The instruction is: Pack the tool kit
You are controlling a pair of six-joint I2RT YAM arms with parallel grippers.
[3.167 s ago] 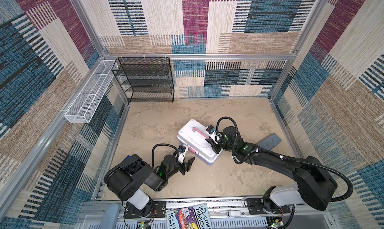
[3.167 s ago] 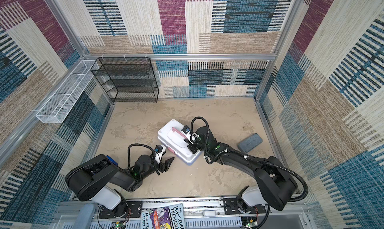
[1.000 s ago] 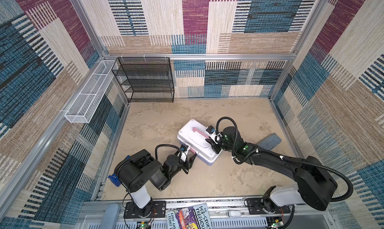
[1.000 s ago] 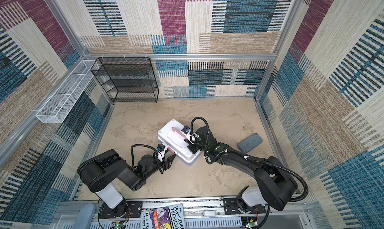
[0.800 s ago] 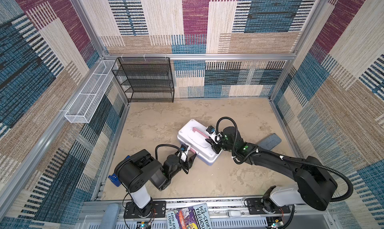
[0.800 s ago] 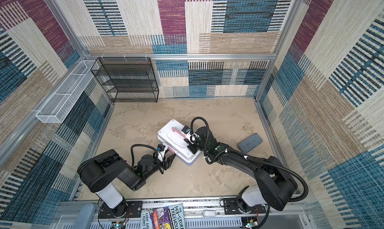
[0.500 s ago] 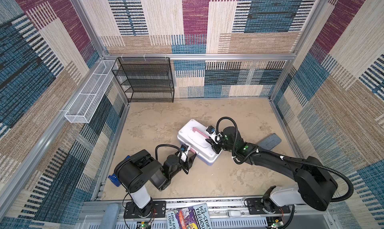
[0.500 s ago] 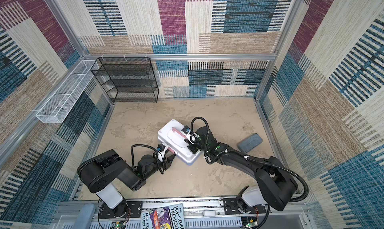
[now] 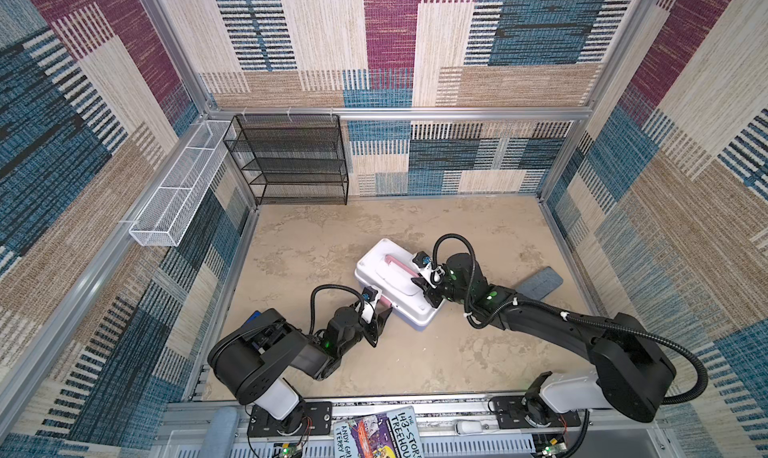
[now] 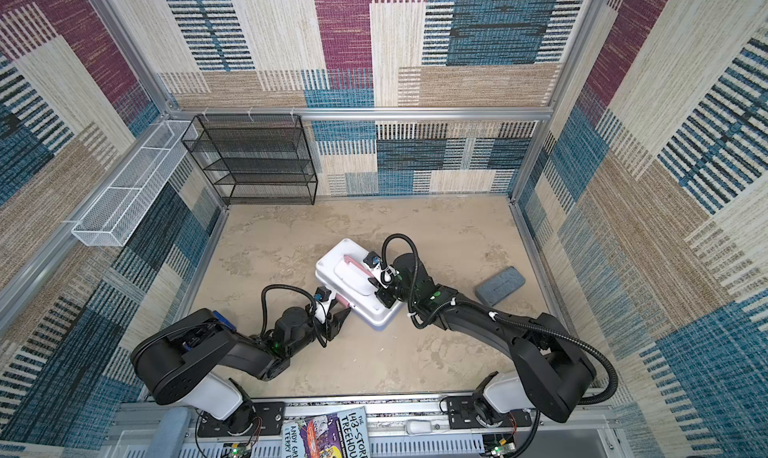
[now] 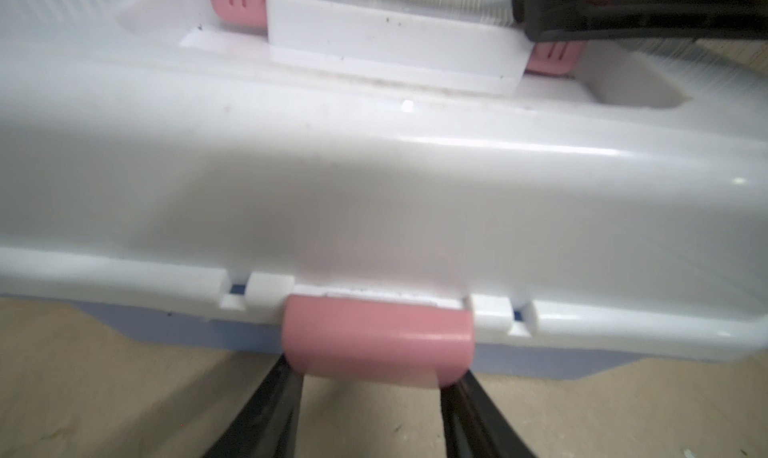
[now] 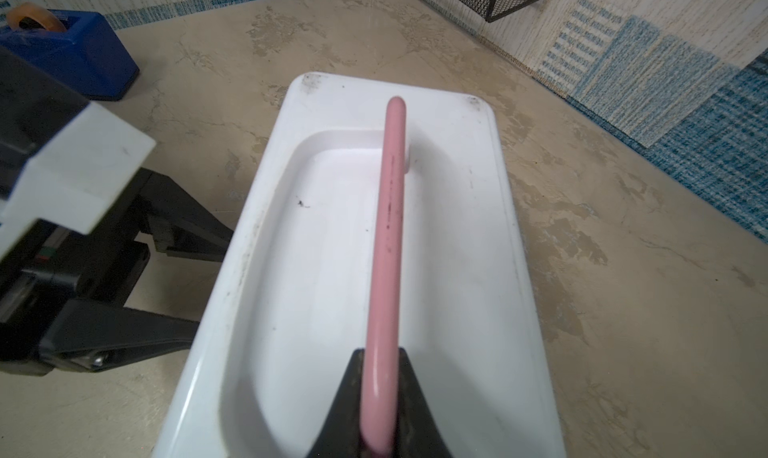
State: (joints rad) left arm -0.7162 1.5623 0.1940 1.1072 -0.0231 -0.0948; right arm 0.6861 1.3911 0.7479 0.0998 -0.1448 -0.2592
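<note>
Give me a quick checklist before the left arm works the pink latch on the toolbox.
1. Lid seated on light-blue base: ok.
2. Right gripper clamped on pink handle: ok.
3. Left gripper lined up with pink latch, a finger at each lower corner: ok.
4. Left gripper actually gripping the latch: cannot tell.
5. Latch snapped home: cannot tell.

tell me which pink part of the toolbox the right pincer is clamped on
The long pink handle on top of the lid. The short pink latch on the front edge is at the left pincer instead.
</note>
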